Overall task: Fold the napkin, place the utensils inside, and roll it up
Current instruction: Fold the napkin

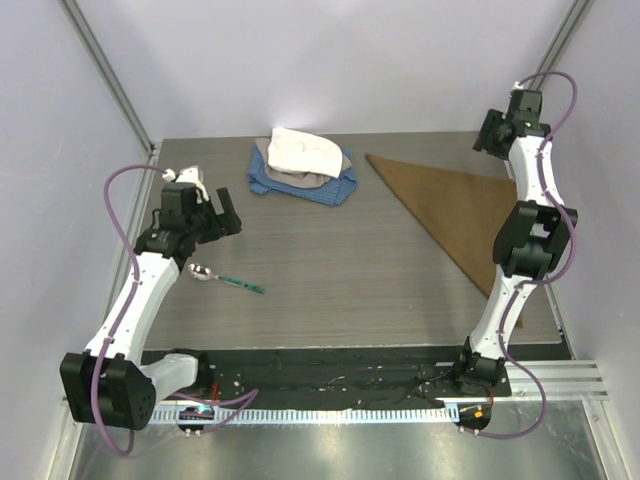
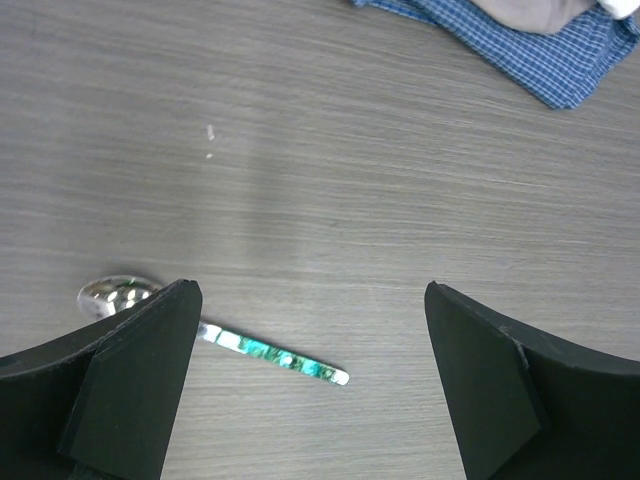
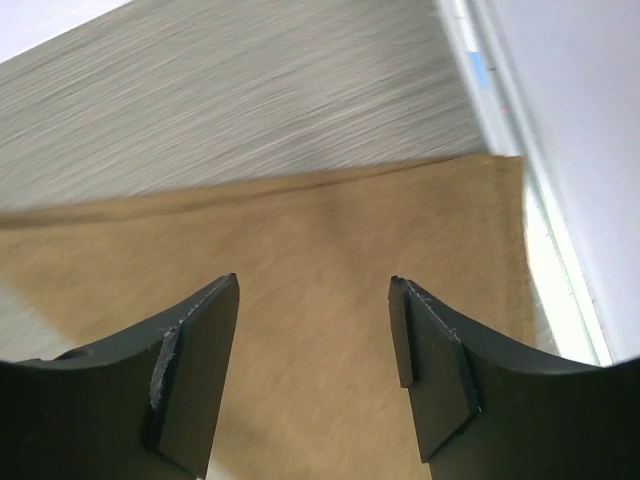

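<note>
The tan-brown napkin [image 1: 455, 205] lies folded into a triangle at the right of the table. In the right wrist view it [image 3: 320, 260] fills the lower half of the frame. My right gripper [image 1: 492, 133] hovers above the napkin's far right corner, open and empty [image 3: 314, 282]. The spoon [image 1: 228, 279], with a silver bowl and a green handle, lies flat at the left. My left gripper [image 1: 228, 212] is open and empty above the table, just beyond the spoon. In the left wrist view [image 2: 312, 290] the spoon's handle [image 2: 275, 355] lies between the fingers and its bowl sits behind the left finger.
A blue checked cloth [image 1: 300, 182] with a white cloth [image 1: 305, 150] piled on it lies at the back centre; its corner shows in the left wrist view [image 2: 530, 55]. Walls enclose the table. A metal rail [image 3: 500, 100] runs along the right edge.
</note>
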Controlling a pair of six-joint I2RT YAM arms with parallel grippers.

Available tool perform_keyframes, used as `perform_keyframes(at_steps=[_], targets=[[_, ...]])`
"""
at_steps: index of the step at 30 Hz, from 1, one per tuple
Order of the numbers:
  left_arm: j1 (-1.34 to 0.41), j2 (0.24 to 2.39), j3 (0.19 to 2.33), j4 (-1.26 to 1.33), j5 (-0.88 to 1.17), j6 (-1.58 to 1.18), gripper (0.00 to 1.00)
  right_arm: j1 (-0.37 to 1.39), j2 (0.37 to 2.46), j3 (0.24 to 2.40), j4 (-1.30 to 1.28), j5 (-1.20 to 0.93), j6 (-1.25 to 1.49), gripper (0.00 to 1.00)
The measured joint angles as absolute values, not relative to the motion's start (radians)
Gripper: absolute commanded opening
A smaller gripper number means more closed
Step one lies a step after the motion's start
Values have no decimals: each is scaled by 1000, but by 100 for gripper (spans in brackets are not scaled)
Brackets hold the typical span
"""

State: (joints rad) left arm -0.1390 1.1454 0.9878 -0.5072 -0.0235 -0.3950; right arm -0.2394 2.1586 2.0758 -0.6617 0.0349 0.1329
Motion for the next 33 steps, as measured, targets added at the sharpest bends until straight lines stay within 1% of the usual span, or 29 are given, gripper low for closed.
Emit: perform_keyframes(at_steps=[6,9,11,16,19,24,30,33], targets=[[-33,1073,956,-526,23,-415,100,-80,1972,1901,-606,98,83,69],[-24,1039,952,-522,24,-415,100,-15,1938,1830,-576,101,81,67],[-24,1028,952,-519,24,-412,100,-8,1945,1811,-573,120,81,64],[-23,1027,951,-520,2,-395,100,-91,2020,1824,-574,175,89,58],[-22,1024,942,-519,-18,-383,100,-175,2109,1873,-573,209,101,55],[-20,1026,928,-520,-36,-376,100,-268,2246,1950,-577,283,104,49],[-19,1028,911,-513,-57,-362,100,-297,2379,2063,-586,332,102,46],[-19,1028,898,-513,-66,-358,100,-304,2416,2101,-587,332,100,43]])
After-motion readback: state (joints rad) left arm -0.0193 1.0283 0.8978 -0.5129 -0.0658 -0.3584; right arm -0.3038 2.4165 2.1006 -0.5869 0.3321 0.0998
